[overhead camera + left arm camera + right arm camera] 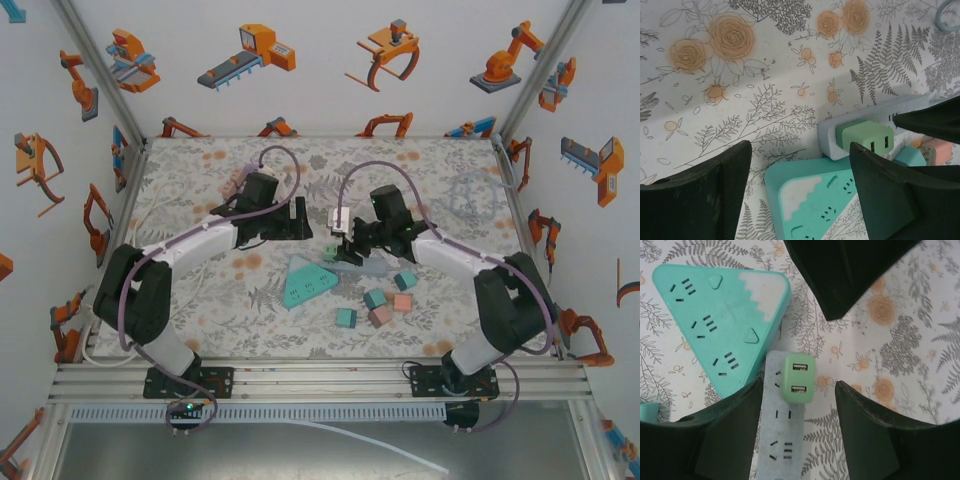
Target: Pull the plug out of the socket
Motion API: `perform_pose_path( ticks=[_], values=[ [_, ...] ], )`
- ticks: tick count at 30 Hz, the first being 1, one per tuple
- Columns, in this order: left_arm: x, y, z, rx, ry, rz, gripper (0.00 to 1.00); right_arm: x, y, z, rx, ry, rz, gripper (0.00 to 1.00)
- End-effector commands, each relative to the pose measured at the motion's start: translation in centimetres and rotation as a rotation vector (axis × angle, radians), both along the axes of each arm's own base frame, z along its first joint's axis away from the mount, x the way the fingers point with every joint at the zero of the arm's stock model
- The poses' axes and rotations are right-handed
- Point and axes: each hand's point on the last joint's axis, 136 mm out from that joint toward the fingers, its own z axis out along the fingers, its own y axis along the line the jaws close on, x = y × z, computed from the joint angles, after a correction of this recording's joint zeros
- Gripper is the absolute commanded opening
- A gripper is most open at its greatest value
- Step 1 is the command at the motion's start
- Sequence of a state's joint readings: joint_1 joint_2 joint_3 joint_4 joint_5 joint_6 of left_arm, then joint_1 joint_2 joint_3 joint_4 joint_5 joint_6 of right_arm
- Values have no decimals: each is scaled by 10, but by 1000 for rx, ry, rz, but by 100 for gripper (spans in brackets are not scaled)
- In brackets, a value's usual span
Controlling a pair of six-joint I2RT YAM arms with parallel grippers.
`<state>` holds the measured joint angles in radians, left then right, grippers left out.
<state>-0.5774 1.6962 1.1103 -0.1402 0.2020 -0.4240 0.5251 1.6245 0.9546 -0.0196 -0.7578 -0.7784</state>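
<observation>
Here's the right claw [799,385] low over the grey strip [782,432], jaws open, a finger [725,435] on each side of the plug [798,378] and neither touching it. The plug, pale green, sits in the strip's end socket with its two USB ports facing the camera. The teal triangle [720,315] lies at ten o'clock of the plug, its edge just beside the grey strip. From the top, the left claw [300,220] hangs at ten o'clock of the right one, jaws open, holding nothing. In its wrist view the plug is at three o'clock. Loose blocks [378,305] lie at four o'clock of the triangle.
</observation>
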Motion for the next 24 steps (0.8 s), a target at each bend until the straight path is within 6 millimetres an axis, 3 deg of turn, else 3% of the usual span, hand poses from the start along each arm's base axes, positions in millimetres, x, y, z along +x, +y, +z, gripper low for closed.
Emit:
perform_pose_path(
  ticks=[1,14,24],
  values=[
    [2,-12,2,-40,13,-57,71,-5,10,2,32,22,85,54],
    [-24,-30,-52,-33,169,-144,71,6,12,-37,-43,55,51,41],
    [-40,-21,-82,70,223,-152,65,11,11,-48,-64,52,32,34]
  ],
)
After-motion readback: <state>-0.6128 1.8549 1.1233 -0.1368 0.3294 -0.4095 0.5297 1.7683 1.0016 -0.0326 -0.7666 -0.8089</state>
